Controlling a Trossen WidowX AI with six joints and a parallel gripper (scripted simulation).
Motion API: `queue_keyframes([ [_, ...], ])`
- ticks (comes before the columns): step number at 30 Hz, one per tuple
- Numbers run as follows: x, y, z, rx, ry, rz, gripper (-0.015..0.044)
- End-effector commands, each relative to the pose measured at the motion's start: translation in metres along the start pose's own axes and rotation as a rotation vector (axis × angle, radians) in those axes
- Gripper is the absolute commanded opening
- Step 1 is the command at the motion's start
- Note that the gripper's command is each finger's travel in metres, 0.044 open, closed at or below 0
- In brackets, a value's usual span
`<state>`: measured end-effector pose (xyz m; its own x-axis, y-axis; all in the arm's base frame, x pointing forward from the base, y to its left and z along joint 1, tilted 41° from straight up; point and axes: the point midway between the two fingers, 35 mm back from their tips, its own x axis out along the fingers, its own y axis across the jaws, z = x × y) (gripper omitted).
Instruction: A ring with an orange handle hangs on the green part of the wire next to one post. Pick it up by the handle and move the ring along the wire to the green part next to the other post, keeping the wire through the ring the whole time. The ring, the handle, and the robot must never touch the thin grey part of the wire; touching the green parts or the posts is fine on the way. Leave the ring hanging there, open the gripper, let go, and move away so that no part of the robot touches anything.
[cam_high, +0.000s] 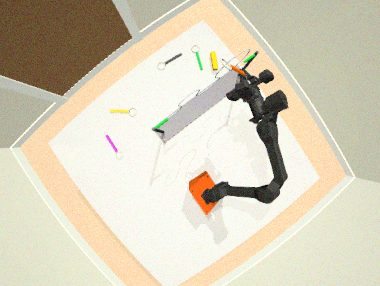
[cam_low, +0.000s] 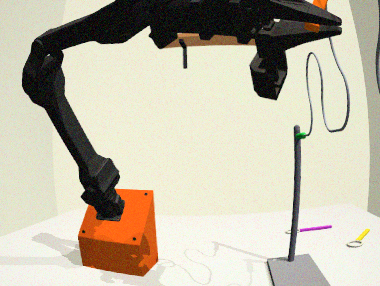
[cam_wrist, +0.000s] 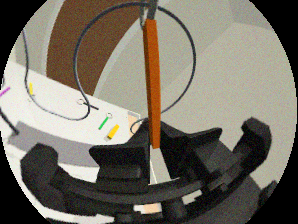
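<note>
My gripper (cam_high: 243, 75) (cam_low: 340, 26) (cam_wrist: 149, 120) is shut on the lower end of the orange handle (cam_high: 238, 70) (cam_low: 320, 4) (cam_wrist: 153, 85), high above the table. The ring (cam_wrist: 152, 9) at the handle's far end shows nearly edge-on at the top of the wrist view, at the crest of a big arch in the grey wire (cam_low: 348, 100) (cam_wrist: 194, 60). Whether it touches the wire I cannot tell. One green part (cam_high: 250, 58) is close beyond the gripper. The other green part (cam_high: 161, 124) (cam_low: 300, 135) is by the far post (cam_low: 295, 200).
The stand's grey base (cam_high: 200, 107) (cam_low: 298, 270) (cam_wrist: 55, 145) lies under the wire. Beyond it lie a yellow block (cam_high: 214, 60) (cam_wrist: 114, 132) and loose rings with green (cam_high: 199, 61), dark (cam_high: 173, 59), yellow (cam_high: 120, 111) and magenta (cam_high: 111, 143) handles. My arm stands on an orange box (cam_high: 204, 192) (cam_low: 120, 250).
</note>
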<state>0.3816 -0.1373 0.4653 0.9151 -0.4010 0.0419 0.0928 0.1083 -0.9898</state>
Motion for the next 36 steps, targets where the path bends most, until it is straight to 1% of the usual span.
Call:
queue_keyframes([
  [1, 0.0, 0.001, 0.0, -0.046, -0.011, -0.014, -0.015],
  [36, 0.001, -0.013, 0.004, -0.441, -0.064, -0.195, -0.015],
])
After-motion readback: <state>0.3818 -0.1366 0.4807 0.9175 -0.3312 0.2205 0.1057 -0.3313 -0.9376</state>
